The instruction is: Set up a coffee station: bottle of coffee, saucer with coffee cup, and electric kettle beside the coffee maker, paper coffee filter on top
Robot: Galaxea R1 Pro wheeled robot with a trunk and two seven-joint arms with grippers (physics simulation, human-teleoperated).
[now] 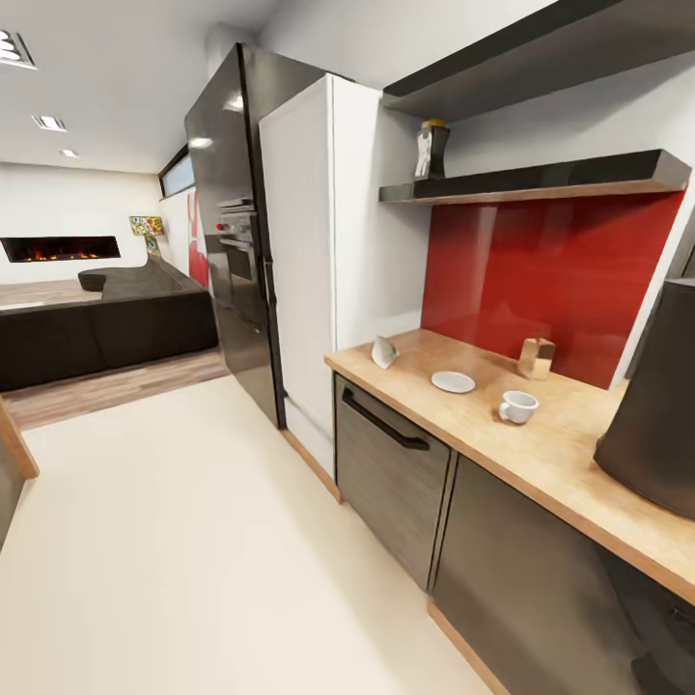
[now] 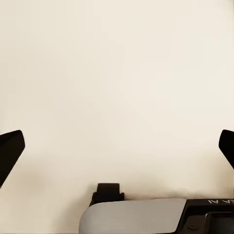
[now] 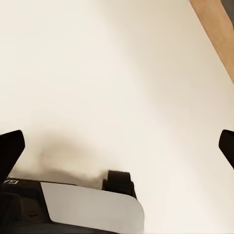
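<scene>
On the wooden countertop (image 1: 569, 454): white cup (image 1: 518, 406), upright, open mouth up, inside unclear, handle toward the cabinet fronts. Just beside it, apart, a bare white saucer (image 1: 453, 382), lying flat. Near the counter's far end, a pale folded paper filter (image 1: 384, 351), propped up. By the red backsplash (image 1: 550, 280), a small tan block (image 1: 536, 358). At the near right edge, a tall dark coffee maker (image 1: 656, 405), upright. Up on the black shelf (image 1: 541, 180), the coffee jar (image 1: 431, 149), upright, yellow lid on top. Left gripper (image 2: 117, 146) and right gripper (image 3: 117, 146): spread wide, grasping nothing, over cream floor (image 1: 193, 541).
</scene>
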